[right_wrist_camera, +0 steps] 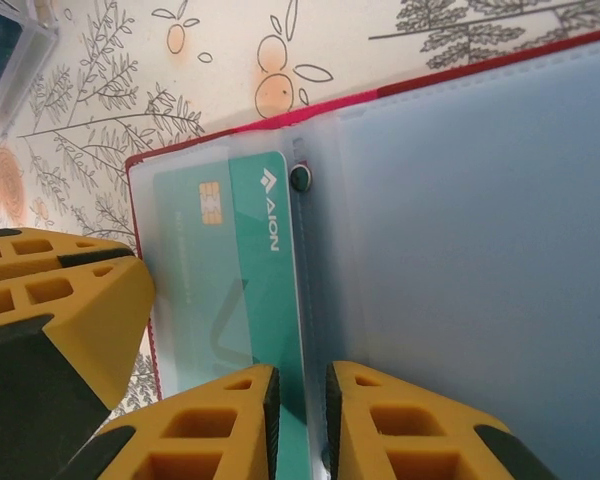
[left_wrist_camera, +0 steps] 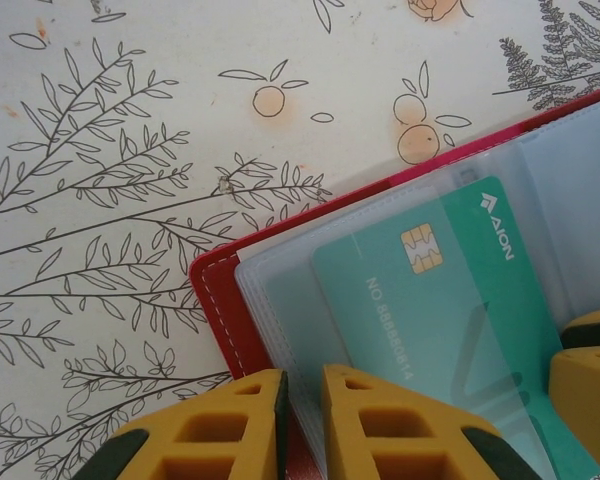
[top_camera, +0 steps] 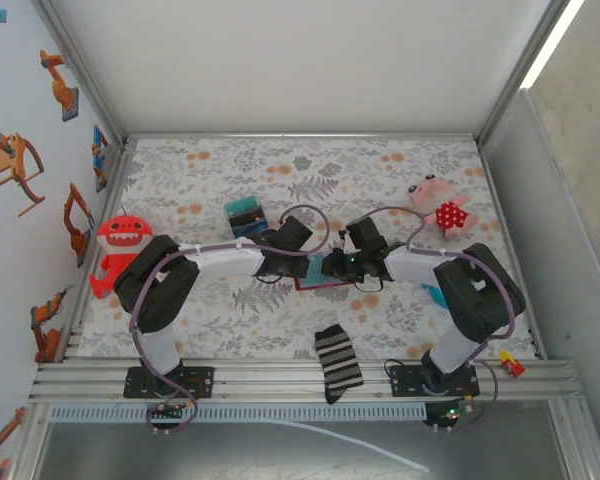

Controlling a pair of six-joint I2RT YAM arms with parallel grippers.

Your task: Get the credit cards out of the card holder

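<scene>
card holder (left_wrist_camera: 215,300) lies open on the worktop (left_wrist_camera: 130,150); teal credit card (left_wrist_camera: 450,300) sits in its clear sleeve, probably light, stiff, slick, so I'd grab it at the sleeve's mouth; left fingers (left_wrist_camera: 210,430) and right fingers (right_wrist_camera: 400,420) are each nearly together, looks like they're right over the holder

**Both arms bent inward, their grippers meeting tip to tip**

The white-and-black jointed left arm (top_camera: 215,260) rises from its base, folds at a dark elbow and runs its forearm to the right. The matching right arm (top_camera: 420,266) mirrors it, with its forearm running to the left. The left gripper (top_camera: 308,264) and the right gripper (top_camera: 337,266) tilt downward, facing each other and almost touching. In the wrist views, the left pair of yellow fingers (left_wrist_camera: 230,430) and the right pair (right_wrist_camera: 410,430) are each drawn close, with only a narrow slit between them.
</scene>
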